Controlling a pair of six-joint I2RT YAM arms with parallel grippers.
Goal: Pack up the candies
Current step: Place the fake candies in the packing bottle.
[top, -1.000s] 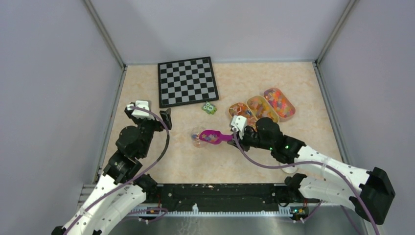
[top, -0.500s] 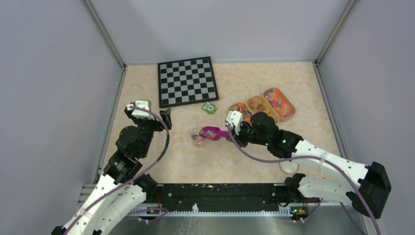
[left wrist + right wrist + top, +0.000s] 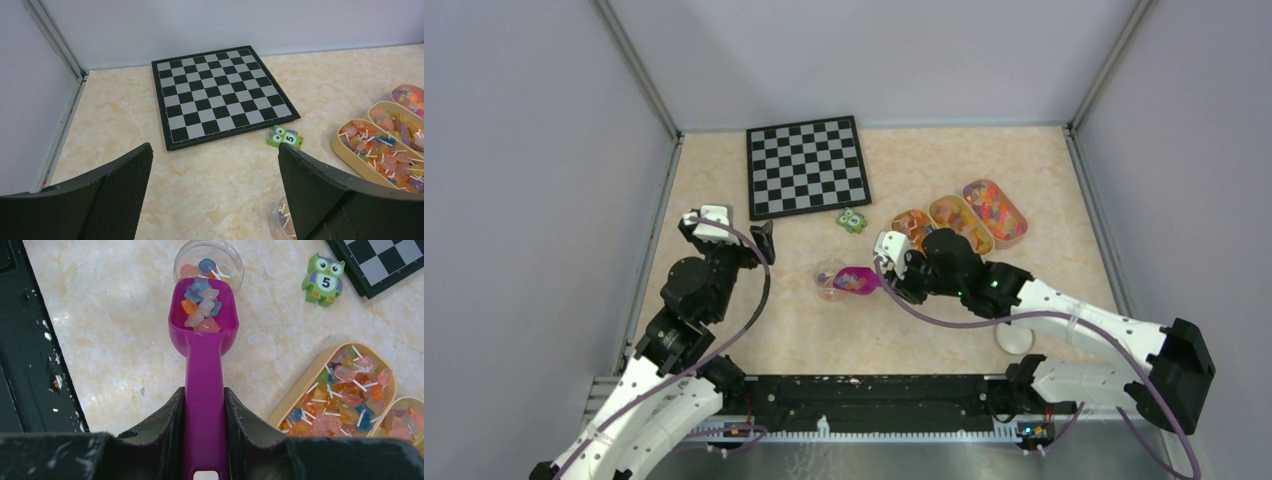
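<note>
My right gripper is shut on the handle of a magenta scoop. The scoop bowl holds several small candies, orange, blue and pink. Its lip lies over the rim of a small clear round cup with a few candies inside. Three tan oblong trays hold many more candies; the nearest lies to the right of the scoop. My left gripper is open and empty, above bare table left of the cup.
A black and white chessboard lies at the back. A small green owl block marked 5 sits between it and the trays. A white lid lies near my right arm. Grey walls enclose the table.
My right gripper has turned a little with the scoop, keeping its bowl over the clear cup. The left arm has not moved.
</note>
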